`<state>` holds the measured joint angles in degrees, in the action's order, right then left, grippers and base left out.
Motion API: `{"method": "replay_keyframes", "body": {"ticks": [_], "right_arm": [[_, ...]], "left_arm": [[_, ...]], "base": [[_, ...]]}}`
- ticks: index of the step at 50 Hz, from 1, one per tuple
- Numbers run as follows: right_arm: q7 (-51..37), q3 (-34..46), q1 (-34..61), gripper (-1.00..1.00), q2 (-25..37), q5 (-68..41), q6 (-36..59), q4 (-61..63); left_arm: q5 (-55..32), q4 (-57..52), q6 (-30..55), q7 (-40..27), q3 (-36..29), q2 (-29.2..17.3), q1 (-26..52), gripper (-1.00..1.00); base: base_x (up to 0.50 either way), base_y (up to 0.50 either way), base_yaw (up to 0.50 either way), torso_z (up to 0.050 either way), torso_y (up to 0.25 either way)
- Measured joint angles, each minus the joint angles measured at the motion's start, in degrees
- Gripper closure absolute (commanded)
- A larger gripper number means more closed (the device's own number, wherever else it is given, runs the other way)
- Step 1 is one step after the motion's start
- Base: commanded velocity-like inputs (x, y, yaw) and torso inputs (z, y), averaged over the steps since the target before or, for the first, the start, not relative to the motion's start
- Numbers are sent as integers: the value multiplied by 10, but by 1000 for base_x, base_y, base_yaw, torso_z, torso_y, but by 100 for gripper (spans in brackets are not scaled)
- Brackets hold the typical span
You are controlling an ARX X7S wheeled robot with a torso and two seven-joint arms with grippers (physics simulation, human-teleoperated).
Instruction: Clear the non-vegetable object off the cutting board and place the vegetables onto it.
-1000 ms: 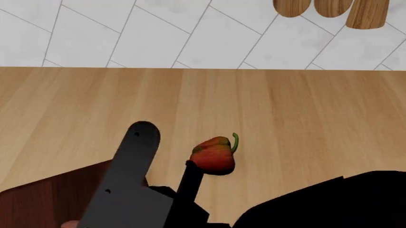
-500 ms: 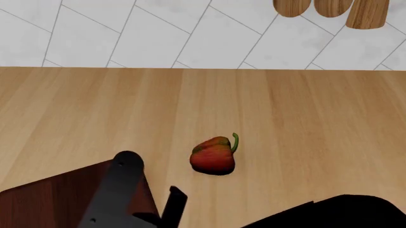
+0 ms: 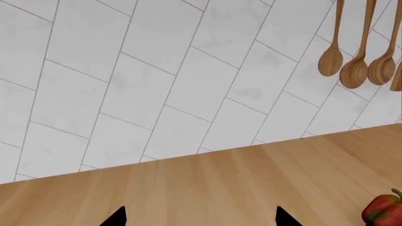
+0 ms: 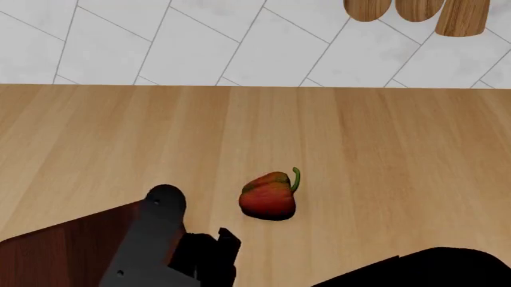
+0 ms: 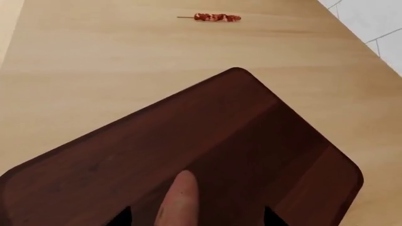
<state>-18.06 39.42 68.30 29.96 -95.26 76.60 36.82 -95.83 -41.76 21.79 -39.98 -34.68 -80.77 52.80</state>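
Dark reddish board [image 5: 207, 155] carried the tuber [image 5: 179, 200], meat skewer [image 5: 217, 18] lay off on the surface, pepper [image 4: 269, 196] beside (unplaced) needed grasping next; both hands' tips looked spread, holding nothing.

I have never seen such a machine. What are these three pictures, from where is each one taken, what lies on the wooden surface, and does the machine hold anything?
This is a simulated robot with two arms. One picture looks down from its head: the light countertop, a red bell pepper, a dark cutting board and the right arm over its corner. The other two come from cameras near each end effector. The left end effector is open, facing the tiled wall and hanging wooden spoons. The right end effector is open above the board, where a pinkish tuber lies between its tips, not gripped. A small orange-red meat skewer lies on the countertop, off the board. Nothing is held.
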Motion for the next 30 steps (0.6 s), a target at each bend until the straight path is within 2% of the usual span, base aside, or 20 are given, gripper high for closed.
{"method": "replay_keyframes", "body": {"ticks": [13,23,30], "right_arm": [[-72,-8,52,-100,30,-62,-13,-16],[-131,-14,94,-100,60,-100,-26,-41],[-142,-22,101,-100,79,-91,-31,-52]], "left_arm": [[-2,3,6,1,3,5,5,-100],[-8,-3,-7,4,10,-12,0,-100],[-8,-6,-15,6,12,-20,-5,-100]], "base": [[0,0,0,0,0],[0,0,0,0,0],[0,0,0,0,0]]}}
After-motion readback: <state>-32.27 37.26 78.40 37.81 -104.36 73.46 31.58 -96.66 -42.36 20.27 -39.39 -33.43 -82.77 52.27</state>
